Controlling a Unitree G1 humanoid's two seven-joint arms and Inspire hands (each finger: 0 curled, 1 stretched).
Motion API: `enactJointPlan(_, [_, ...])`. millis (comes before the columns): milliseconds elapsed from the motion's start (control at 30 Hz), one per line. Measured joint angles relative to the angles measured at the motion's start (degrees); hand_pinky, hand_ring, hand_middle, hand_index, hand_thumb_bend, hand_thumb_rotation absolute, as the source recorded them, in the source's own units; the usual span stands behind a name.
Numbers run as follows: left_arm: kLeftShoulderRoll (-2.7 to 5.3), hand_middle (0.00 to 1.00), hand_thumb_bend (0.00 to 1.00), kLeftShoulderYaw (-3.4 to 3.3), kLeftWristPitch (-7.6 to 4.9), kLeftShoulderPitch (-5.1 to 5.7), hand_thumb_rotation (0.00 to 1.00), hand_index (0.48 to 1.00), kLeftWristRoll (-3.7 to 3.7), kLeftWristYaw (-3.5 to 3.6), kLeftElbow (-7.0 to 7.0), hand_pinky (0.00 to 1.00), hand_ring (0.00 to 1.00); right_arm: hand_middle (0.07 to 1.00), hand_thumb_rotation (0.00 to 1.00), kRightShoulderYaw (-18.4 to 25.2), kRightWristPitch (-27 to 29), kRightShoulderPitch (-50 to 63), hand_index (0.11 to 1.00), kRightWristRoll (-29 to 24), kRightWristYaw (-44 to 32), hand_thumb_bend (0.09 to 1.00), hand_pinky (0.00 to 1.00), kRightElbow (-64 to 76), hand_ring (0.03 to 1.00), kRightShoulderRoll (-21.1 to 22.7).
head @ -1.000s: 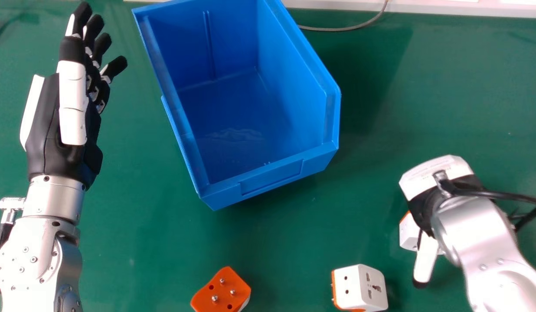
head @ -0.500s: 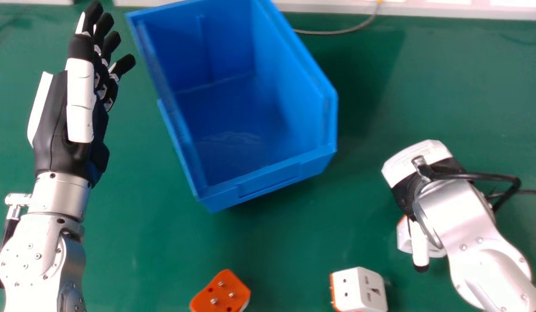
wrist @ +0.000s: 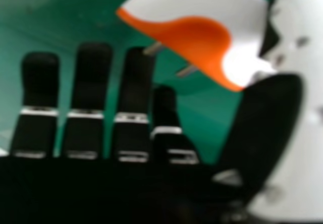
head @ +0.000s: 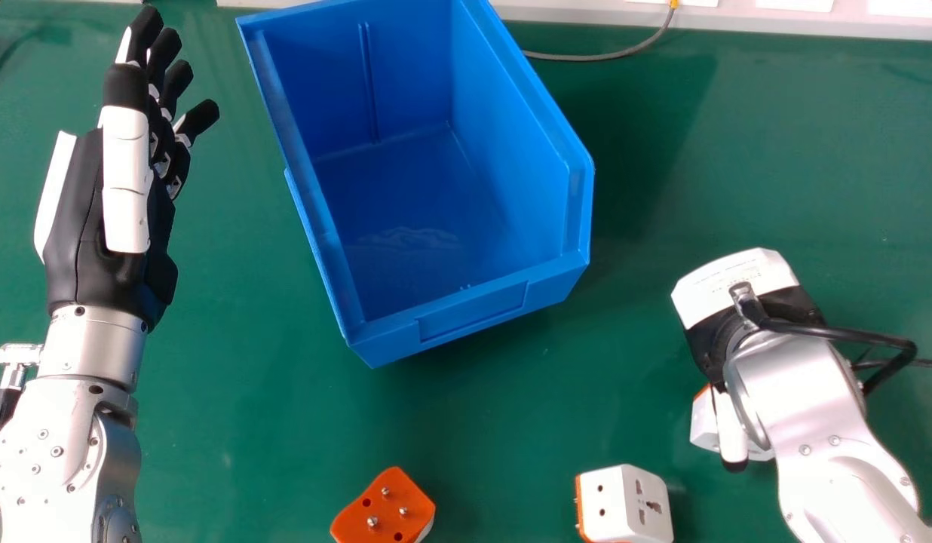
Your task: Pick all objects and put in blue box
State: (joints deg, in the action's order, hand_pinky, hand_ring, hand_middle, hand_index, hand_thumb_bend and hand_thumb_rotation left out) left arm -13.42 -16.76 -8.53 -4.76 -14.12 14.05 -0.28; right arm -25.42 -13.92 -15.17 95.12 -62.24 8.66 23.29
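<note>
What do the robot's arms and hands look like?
Its left forearm and right forearm are silvery and rounded, dotted with small screws. The left hand and right hand are black with smooth white panels; tiny print marks the right one. A black cable loops from a metal plug by the right wrist.

Open blue box [head: 466, 315], orange adapter [head: 381, 504], pins up, white adapter [head: 620, 504], pins sideways, orange-trimmed adapter [head: 704, 424] at right, partly hidden

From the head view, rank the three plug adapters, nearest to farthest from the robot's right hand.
1. Adapter, partly hidden by the right hand
2. White-faced adapter, bottom edge, right of centre
3. Orange-faced adapter, bottom edge, left of centre
</note>
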Motion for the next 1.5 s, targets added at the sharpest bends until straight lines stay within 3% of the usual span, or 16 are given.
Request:
enactJointPlan(267, [-0.18, 0.99, 0.82, 0.00, 0.01, 0.00, 1.00, 0.976, -0.04, 0.22, 0.00, 0.92, 0.99, 0.409, 0.14, -0.07, 0.53, 0.11, 0.761, 0.34, -0.60, 0.659, 0.21, 0.38, 0.285, 0.28])
enactJointPlan(600, [-0.30, 0.99, 0.82, 0.02, 0.01, -0.01, 1.00, 0.974, -0.03, -0.04, 0.00, 0.92, 0.99, 0.377, 0.13, 0.14, -0.62, 0.10, 0.741, 0.04, -0.04, 0.637, 0.17, 0.20, 0.247, -0.23])
enactJointPlan(767, [-0.30, 0.99, 0.83, 0.05, -0.01, -0.01, 1.00, 0.973, -0.02, -0.07, 0.00, 0.92, 0.98, 0.366, 0.11, 2.26, -1.88, 1.10, 0.721, -2.37, 1.76, 0.631, 0.16, 0.65, 0.236, -0.78])
enactJointPlan(1067, [-0.30, 0.99, 0.83, 0.19, -0.17, -0.06, 1.00, 0.971, 0.22, -0.33, -0.05, 0.91, 0.98, 0.387, 0.08, 9.64, -4.60, 7.05, 0.709, -14.85, 17.70, 0.616, 0.15, 7.77, 0.233, -4.32])
enactJointPlan(1100, [-0.31, 0.99, 0.82, 0.18, -0.20, -0.06, 1.00, 0.970, 0.22, -0.35, -0.05, 0.91, 0.98, 0.404, 0.07, 10.28, -4.70, 7.16, 0.665, -15.92, 19.37, 0.599, 0.15, 8.52, 0.232, -4.43])
enactJointPlan(1500, [-0.30, 0.99, 0.83, 0.19, -0.17, -0.05, 1.00, 0.967, 0.14, -0.39, -0.05, 0.91, 0.98, 0.436, 0.03, 12.22, -3.65, 9.21, 0.577, -22.13, 33.64, 0.564, 0.15, 10.31, 0.229, -4.54])
